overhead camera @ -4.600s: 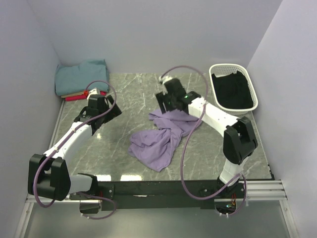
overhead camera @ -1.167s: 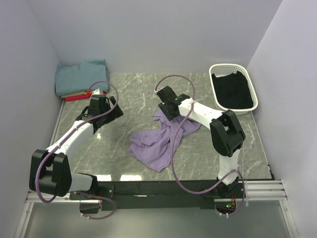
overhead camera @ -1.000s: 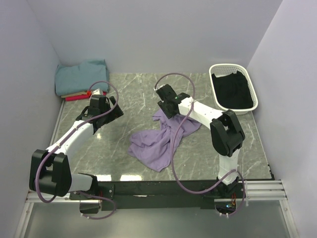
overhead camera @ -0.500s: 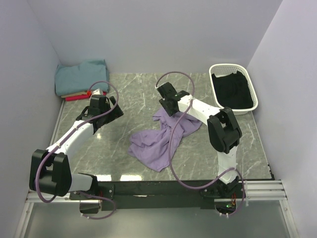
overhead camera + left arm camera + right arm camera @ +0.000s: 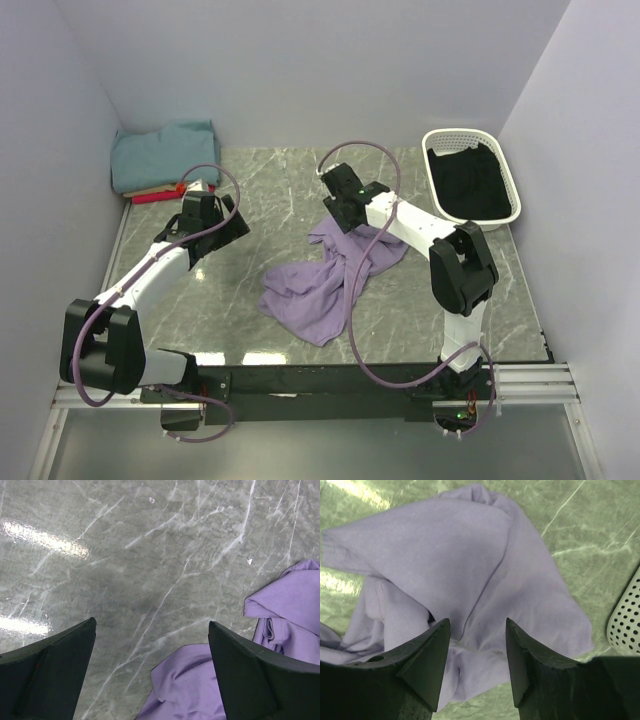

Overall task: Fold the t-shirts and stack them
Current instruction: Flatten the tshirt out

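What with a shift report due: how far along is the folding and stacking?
Done: a folded stack sits in the far left corner, teal t-shirt on top, red t-shirt showing beneath. In hand: nothing; the right gripper hangs open above the crumpled lavender t-shirt, the left gripper open beside it. Left: flatten, fold and stack the lavender one; the dark cloth in the white basket may follow.

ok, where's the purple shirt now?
Top view: the purple shirt lies crumpled near the table centre, its far end below the open right gripper, left of the basket.
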You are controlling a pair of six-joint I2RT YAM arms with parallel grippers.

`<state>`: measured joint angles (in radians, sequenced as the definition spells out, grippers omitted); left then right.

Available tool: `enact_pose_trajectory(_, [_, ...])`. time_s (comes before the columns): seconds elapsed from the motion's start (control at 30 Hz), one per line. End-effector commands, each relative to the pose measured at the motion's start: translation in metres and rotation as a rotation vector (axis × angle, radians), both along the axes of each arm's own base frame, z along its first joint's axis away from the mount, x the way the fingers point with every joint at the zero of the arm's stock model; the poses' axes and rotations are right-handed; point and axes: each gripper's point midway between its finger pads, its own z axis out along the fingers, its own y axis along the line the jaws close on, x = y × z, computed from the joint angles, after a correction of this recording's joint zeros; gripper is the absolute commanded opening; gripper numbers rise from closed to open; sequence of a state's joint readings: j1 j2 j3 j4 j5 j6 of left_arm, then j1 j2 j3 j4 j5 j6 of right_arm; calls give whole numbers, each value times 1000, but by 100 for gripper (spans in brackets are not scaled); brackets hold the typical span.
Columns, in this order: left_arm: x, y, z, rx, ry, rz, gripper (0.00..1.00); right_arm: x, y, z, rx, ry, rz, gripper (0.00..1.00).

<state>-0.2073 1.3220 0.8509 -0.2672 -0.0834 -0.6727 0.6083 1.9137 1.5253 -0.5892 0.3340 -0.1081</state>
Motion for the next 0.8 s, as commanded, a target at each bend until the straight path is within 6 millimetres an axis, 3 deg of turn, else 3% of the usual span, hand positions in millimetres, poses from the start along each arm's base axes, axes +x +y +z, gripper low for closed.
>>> enact_pose_trajectory(0.0, [6,-4,8,0,-32,-19,99,-5,2,3,16,9,-3,55])
enact_pose_trajectory(0.47, [6,-4,7,1,-29,-23,99,-20,-1,3,11,51,0,55])
enact_pose_trajectory(0.77, [6,-5,6,1,-28,-25,99,-10,4,-6,7,42,14,54])
